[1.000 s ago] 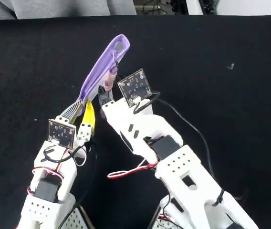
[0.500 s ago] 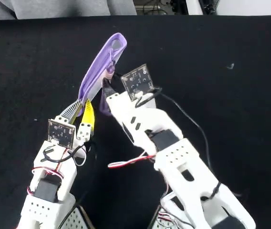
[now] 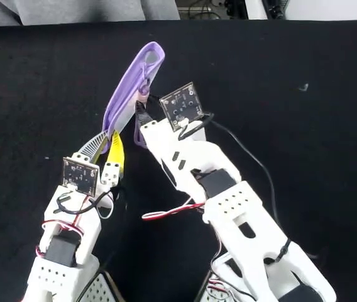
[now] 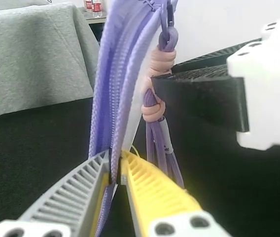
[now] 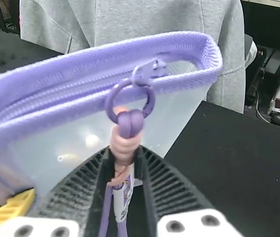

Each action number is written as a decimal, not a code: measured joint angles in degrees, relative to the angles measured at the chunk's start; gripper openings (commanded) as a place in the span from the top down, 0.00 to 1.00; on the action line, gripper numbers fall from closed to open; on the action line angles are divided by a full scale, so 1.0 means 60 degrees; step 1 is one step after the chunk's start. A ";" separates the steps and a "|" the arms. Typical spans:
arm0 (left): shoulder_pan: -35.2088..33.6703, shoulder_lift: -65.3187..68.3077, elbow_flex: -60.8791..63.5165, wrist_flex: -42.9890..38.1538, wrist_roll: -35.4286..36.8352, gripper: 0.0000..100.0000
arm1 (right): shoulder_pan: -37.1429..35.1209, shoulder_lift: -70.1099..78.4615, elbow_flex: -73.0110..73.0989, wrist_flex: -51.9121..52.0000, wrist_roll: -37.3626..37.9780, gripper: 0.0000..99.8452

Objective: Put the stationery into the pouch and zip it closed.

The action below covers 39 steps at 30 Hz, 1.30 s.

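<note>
A purple-edged clear pouch (image 3: pixel 131 85) hangs lifted above the black table. My left gripper (image 3: pixel 110 141), with one grey and one yellow finger, is shut on the pouch's lower end (image 4: pixel 111 168). The zipper slider (image 5: pixel 147 69) sits near the pouch's far upper end, with a purple ring and a pink-and-purple cord pull (image 5: pixel 125 143) hanging from it. My right gripper (image 5: pixel 124 170), with black fingers, is shut on that cord pull (image 3: pixel 142 100). Any stationery inside the pouch is too hard to make out.
The black table (image 3: pixel 291 82) stretches wide to the right and left of the arms. A grey cloth (image 3: pixel 71 9) lies beyond the table's far edge. Both arm bodies crowd the near middle.
My right gripper has closed on the cord pull. The pouch has tilted slightly. The left arm has stayed put.
</note>
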 measured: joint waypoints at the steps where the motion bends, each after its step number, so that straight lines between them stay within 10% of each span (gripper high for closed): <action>1: 0.0000 0.0000 0.0000 0.0000 0.0000 0.97 | 0.0000 0.0000 0.0015 -0.0059 0.0000 0.82; 12: -0.0029 0.0000 0.0000 -0.0015 0.0000 0.97 | 0.0000 0.0542 0.0015 -0.1143 0.0000 0.99; 39: 0.0029 0.0015 0.0000 0.0059 0.0000 0.97 | 0.2476 -0.0835 -0.3546 0.2462 0.1187 0.99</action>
